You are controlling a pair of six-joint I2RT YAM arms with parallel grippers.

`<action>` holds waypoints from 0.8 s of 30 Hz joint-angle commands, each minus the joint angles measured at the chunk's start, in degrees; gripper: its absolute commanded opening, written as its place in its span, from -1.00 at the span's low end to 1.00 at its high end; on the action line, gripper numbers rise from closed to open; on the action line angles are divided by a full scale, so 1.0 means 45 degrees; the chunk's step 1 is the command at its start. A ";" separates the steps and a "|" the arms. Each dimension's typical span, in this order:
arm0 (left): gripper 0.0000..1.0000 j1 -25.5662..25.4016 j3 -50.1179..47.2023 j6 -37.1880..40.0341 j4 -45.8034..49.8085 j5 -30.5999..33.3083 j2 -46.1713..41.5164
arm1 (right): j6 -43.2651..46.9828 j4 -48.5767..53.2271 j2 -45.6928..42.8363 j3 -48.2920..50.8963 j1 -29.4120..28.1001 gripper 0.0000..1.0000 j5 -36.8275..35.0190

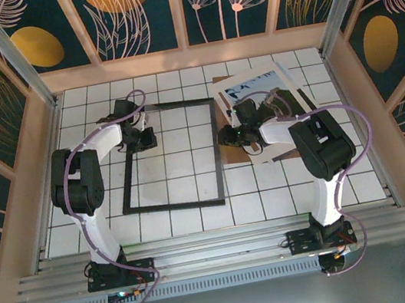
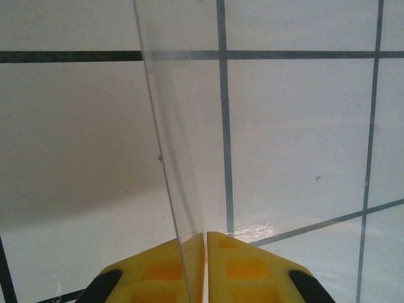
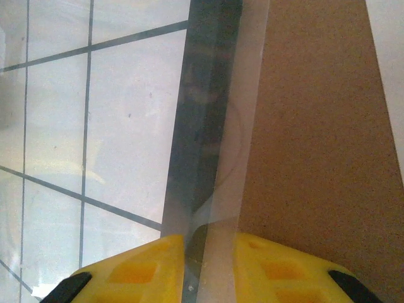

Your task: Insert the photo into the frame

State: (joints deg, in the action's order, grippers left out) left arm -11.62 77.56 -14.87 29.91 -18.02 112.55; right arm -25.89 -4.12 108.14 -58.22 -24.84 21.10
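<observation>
The thin black frame (image 1: pixel 176 204) lies flat on the white tiled table. At its left side, my left gripper (image 1: pixel 141 140) points down with the yellow jaws pressed together (image 2: pixel 206 235); a clear pane (image 2: pixel 189 126) runs edge-on into them. At the frame's right side, my right gripper (image 1: pixel 229 136) is opening (image 3: pixel 208 237) over the dark frame bar (image 3: pixel 202 95) and a clear strip (image 3: pixel 249 95) beside it. The photo (image 1: pixel 253 81), blue sky within a white border, lies at the back right, partly under the right arm.
A brown cardboard board (image 1: pixel 285 155) lies under the photo and the right arm, and shows just right of the frame bar (image 3: pixel 315 126). Wooden walls bound the table on three sides. Bare tiles lie inside the frame and along the front.
</observation>
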 commanded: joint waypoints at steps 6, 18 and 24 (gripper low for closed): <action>-0.91 0.0006 0.0105 -0.0020 0.0563 0.0495 -0.0207 | 0.0300 0.0173 -0.0125 -0.0374 -0.0105 -0.24 -0.0379; -1.00 0.0009 0.0377 0.0273 0.0843 0.1394 -0.0110 | 0.0828 0.0925 -0.0834 -0.0485 -0.0010 0.06 -0.1356; -1.00 0.0009 0.0665 0.0539 0.1116 0.2054 -0.0147 | 0.1114 0.1207 -0.1367 -0.0443 0.0163 0.22 -0.1796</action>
State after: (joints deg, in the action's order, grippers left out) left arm -11.62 79.00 -14.13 32.25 -12.21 112.55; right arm -22.59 -0.32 104.92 -58.78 -24.71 15.27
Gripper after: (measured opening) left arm 0.068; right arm 0.603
